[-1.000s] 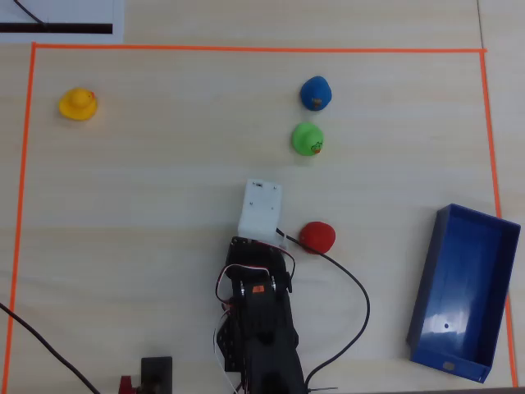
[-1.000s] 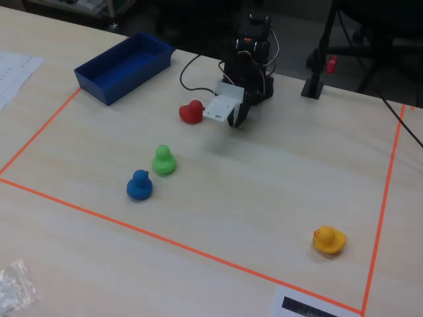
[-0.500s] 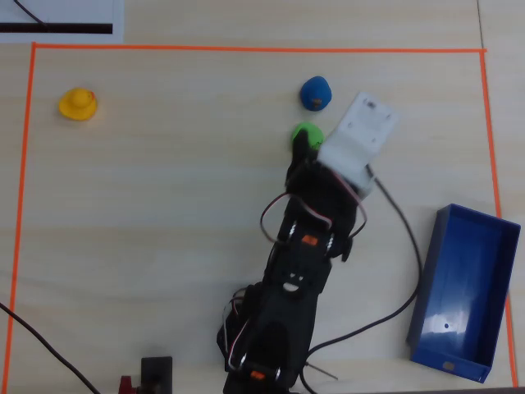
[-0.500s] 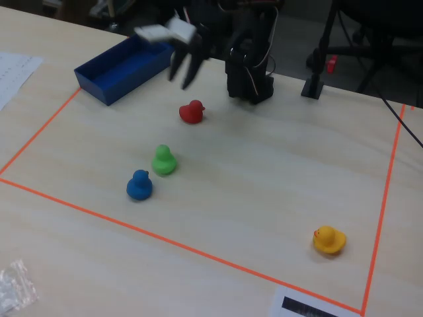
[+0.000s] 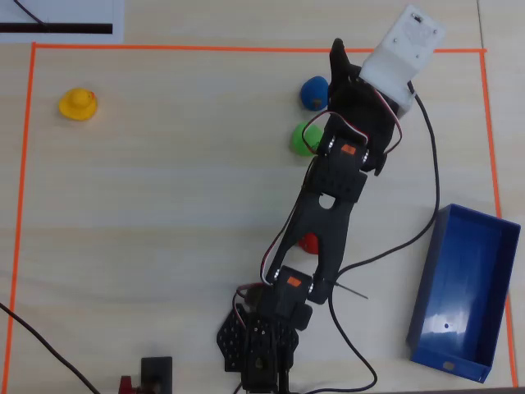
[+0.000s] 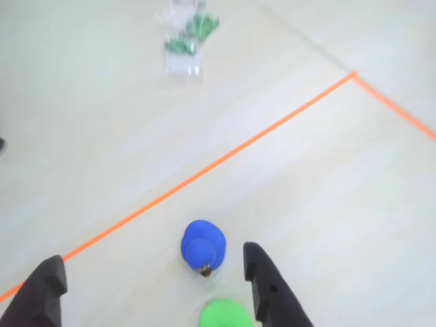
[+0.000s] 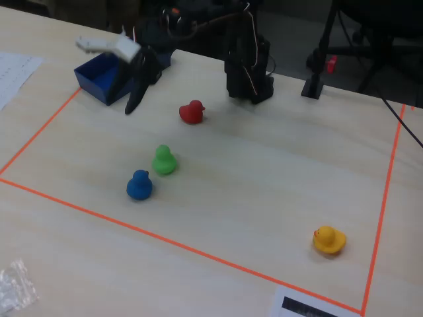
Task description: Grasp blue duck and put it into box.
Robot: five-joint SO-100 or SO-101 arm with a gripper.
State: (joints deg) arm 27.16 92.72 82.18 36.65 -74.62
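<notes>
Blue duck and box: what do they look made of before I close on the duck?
The blue duck looks like soft rubber or vinyl: rounded, matte, no sharp highlights, though the pictures can't confirm softness. The box looks like rigid glossy plastic: thin straight walls and bright reflections on its floor. The gripper is open, its dark fingers looking like matte printed plastic.

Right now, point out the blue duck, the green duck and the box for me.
blue duck (image 6: pixel 203 246), wrist view, on the top of its head.
green duck (image 7: pixel 163 160), fixed view, on the middle of its body.
box (image 5: pixel 428 279), overhead view, on its left wall.
</notes>
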